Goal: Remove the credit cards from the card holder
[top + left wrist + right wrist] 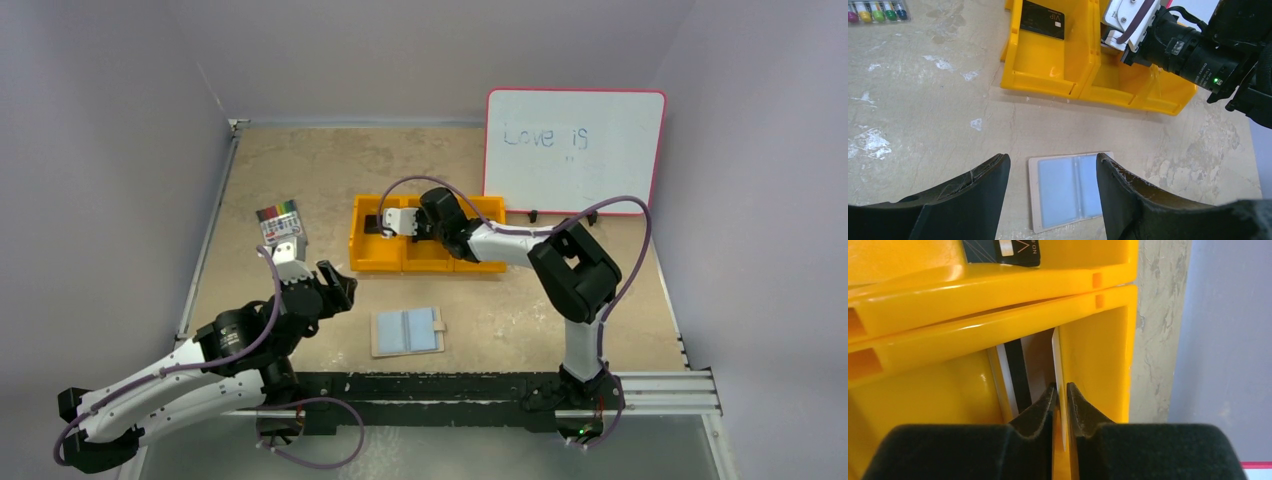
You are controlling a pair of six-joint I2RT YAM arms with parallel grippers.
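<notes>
The card holder (407, 331) lies open and flat on the table, its light blue panels up, also seen in the left wrist view (1068, 190). My left gripper (340, 285) hovers left of and above it, open and empty (1053, 157). My right gripper (385, 225) reaches into the orange tray (375, 262). Its fingers (1061, 387) stand a crack apart around a white credit card (1056, 360) standing edge-on, with thin gaps on both sides. A striped card (1015, 380) leans beside it. A black VIP card (1043, 20) lies in the neighbouring compartment.
A pack of coloured markers (281, 222) lies at the back left of the table. A whiteboard (575, 150) with blue writing leans against the back right wall. The tray's walls (998, 295) close in around the right fingers.
</notes>
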